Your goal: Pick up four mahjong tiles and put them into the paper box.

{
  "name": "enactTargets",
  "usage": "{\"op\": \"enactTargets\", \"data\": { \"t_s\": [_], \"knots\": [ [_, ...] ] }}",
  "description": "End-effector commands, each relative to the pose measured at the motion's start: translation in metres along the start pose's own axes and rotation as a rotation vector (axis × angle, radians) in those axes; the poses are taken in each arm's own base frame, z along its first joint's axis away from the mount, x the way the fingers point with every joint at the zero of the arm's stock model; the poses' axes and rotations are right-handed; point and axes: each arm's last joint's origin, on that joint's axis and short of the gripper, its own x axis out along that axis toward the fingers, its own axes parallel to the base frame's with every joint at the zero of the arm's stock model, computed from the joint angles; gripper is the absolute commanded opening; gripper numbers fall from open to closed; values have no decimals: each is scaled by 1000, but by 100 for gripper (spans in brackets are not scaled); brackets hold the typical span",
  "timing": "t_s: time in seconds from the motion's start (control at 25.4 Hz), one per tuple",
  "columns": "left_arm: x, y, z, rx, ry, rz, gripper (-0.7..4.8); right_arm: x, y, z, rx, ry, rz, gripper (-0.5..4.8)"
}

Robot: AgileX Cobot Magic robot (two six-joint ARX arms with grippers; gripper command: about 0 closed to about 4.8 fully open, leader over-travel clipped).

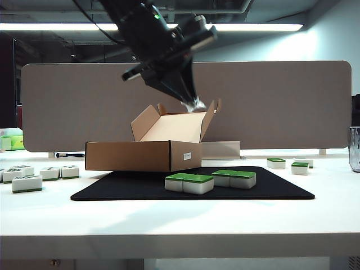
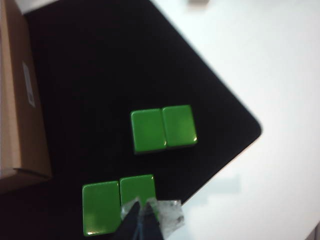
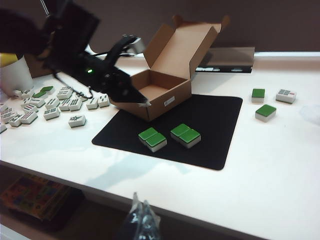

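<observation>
Four green-topped mahjong tiles lie in two pairs on a black mat [image 1: 124,188]: one pair [image 1: 189,183] nearer the front, the other [image 1: 234,178] to its right. From above they show as the far pair [image 2: 163,127] and the near pair [image 2: 107,205]. The brown paper box [image 1: 143,156] stands open behind them, lid up, with nothing inside as far as its interior [image 3: 152,91] shows. My left gripper [image 1: 194,104] hangs shut and holding nothing, high above the box's right side; its tips [image 2: 141,204] overlap a near tile in the left wrist view. My right gripper [image 3: 141,206] is shut, off the table's front edge.
Two more green-topped tiles [image 1: 300,167] sit on the white table right of the mat. White-faced tiles [image 1: 27,183] lie at the left. A clear cup [image 1: 354,149] stands at the far right, and a grey partition [image 1: 281,101] runs behind.
</observation>
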Motion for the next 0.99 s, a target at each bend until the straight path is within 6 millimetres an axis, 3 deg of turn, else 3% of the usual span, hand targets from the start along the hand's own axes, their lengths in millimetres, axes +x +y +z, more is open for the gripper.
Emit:
{"op": "enactTargets", "data": {
  "t_s": [0.04,0.35,0.67,0.71,0.75,0.83,0.99],
  "knots": [
    [9,0,6,-6,100,14,-6,-3,1,-1,-11,-17,0,-1],
    [37,3,24,-15,330,87,-5,-3,1,-1,-11,-17,0,-1],
    [53,6,13,-7,463,96,0,-3,1,-1,-11,-17,0,-1],
    [54,6,13,-8,461,96,18,-3,1,-1,-11,-17,0,-1],
    [54,6,14,-14,452,97,134,-3,1,-1,-11,-17,0,-1],
    [54,6,14,-15,452,98,258,-3,1,-1,-11,-17,0,-1],
    [55,6,15,-13,441,104,314,-3,1,-1,-11,-17,0,-1]
  ]
}}
